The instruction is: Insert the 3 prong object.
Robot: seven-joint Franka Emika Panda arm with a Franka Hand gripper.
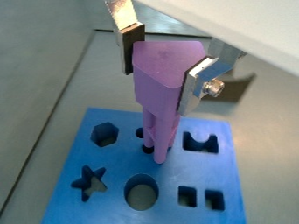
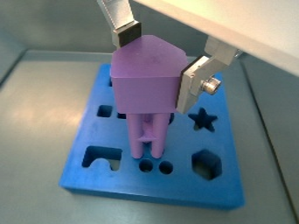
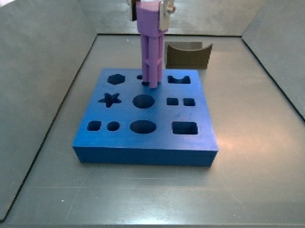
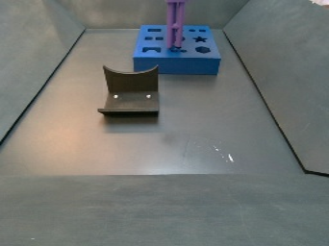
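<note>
You see the tool (image 1: 162, 63) above the far part of the blue rectangular block with shaped holes (image 2: 105, 166); its two flat silver fingers (image 1: 125, 35) are clamped on the wide upper body of the purple plastic three-prong piece (image 2: 149, 74), one finger on each side, as both wrist views show.

The purple piece (image 3: 149, 40) stands upright in both side views; its narrow lower end with the prongs (image 2: 146, 150) points down at the block, and in a wrist view the prong tips are at the small round holes (image 2: 165, 166) near the block's middle edge; you cannot tell from the pictures whether the tips are already inside the holes or only touching the surface.

The blue block (image 3: 149, 134) lies flat on the grey metal table (image 3: 143, 191); its top carries a star-shaped hole (image 3: 111, 100), a large round hole (image 3: 143, 101), a hexagon hole (image 1: 105, 133) and square holes (image 3: 179, 102); the block (image 4: 180, 53) sits at the far end of the table in a side view.

The fixture (image 4: 129, 91), a dark bracket with a hollow curved top on a base plate, stands on the table well apart from the block, nearer to the camera in that side view; in a side view it (image 3: 191, 55) is seen just behind the block.
</note>
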